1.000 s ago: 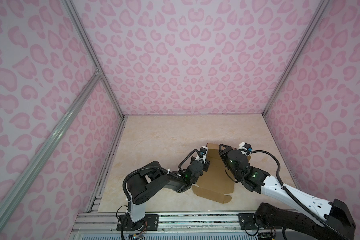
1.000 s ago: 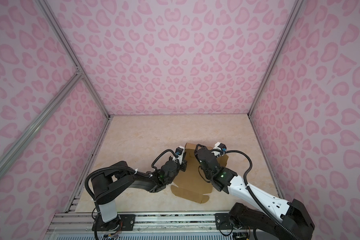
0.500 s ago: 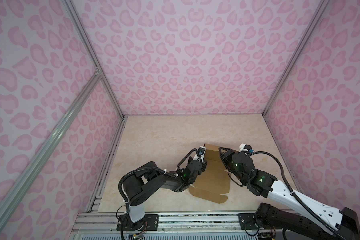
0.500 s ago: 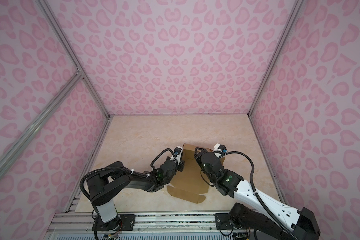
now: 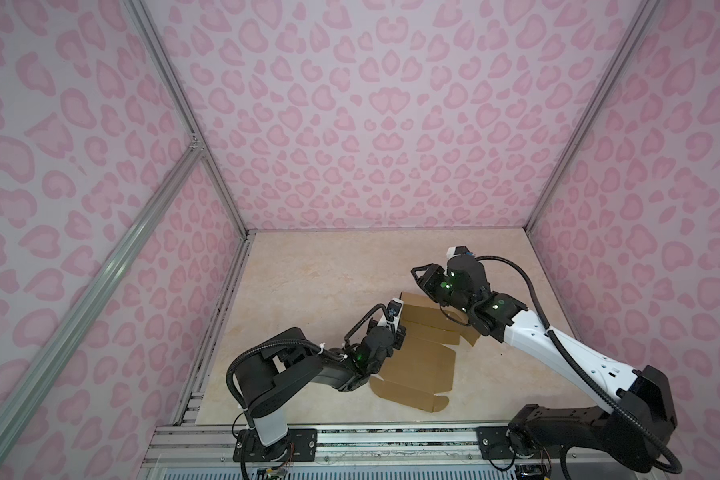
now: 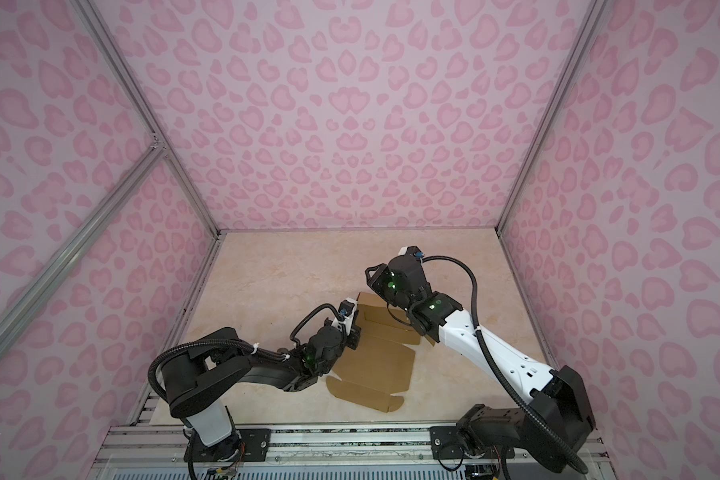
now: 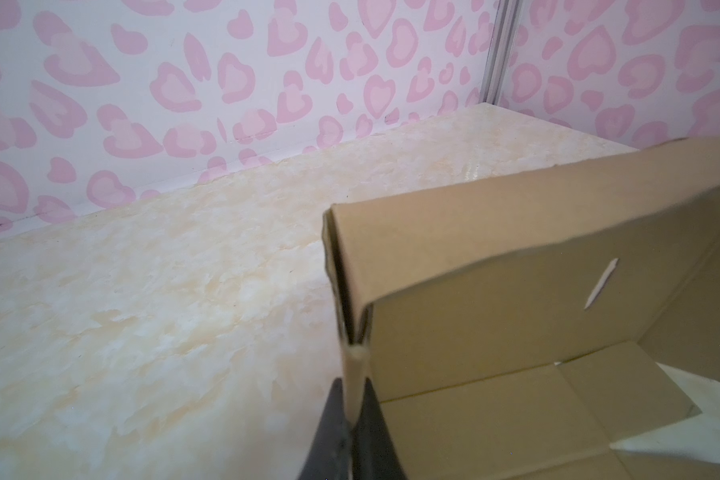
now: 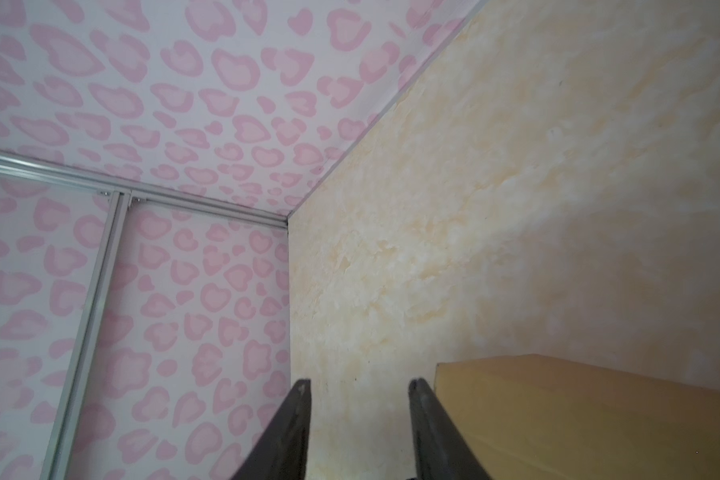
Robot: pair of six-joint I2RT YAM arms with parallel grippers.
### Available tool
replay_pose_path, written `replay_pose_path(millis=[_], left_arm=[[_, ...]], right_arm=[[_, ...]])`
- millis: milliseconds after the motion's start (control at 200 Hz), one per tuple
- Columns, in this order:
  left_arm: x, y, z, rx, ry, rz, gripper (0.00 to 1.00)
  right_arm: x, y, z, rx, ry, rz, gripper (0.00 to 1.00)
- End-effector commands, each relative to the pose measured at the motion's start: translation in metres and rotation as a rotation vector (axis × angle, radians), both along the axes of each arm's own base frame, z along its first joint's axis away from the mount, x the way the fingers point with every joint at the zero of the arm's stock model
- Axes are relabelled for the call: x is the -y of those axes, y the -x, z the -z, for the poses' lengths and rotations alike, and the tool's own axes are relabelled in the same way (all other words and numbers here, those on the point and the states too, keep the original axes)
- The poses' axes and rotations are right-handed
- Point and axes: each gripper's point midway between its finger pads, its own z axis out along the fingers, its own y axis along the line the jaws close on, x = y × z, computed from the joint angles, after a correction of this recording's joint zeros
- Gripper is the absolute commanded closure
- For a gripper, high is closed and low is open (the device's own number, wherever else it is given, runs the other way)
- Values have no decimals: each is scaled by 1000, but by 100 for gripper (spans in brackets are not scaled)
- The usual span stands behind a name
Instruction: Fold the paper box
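Note:
The paper box (image 5: 420,361) is brown kraft cardboard, partly folded, lying near the table's front in both top views (image 6: 375,365). My left gripper (image 7: 353,384) is shut on the end of a raised side wall of the box (image 7: 516,316), and in a top view it sits at the box's left edge (image 5: 396,329). My right gripper (image 8: 358,388) is open with only bare table between its fingers. A box corner (image 8: 599,419) lies just beside one of its fingers. In a top view the right gripper (image 5: 427,282) hovers over the box's far end.
The beige marbled table (image 5: 329,282) is enclosed by pink heart-patterned walls (image 5: 371,124) at the back and both sides. Aluminium posts (image 5: 558,166) stand in the corners. A metal rail (image 5: 350,436) with both arm bases runs along the front edge.
My right gripper has risen off the box and moved toward the back wall, its jaws narrowing slightly. The left gripper keeps its grip on the wall and the box has shifted slightly left.

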Motion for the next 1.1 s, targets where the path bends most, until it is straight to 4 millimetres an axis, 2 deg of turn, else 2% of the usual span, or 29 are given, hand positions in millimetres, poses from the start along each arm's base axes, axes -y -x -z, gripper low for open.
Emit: replay_pose_path(millis=[0, 260, 565, 1095], left_arm=[[-7, 0, -1, 7, -4, -23, 96], [-22, -2, -1, 61, -99, -118, 96], [-26, -1, -2, 65, -103, -130, 97], [-28, -3, 8, 55, -105, -126, 98]], right_arm=[[-28, 4, 4, 21, 4, -156, 59], [-43, 12, 37, 15, 26, -198, 60], [-33, 11, 63, 2, 63, -163, 60], [-25, 8, 82, -16, 59, -137, 62]])
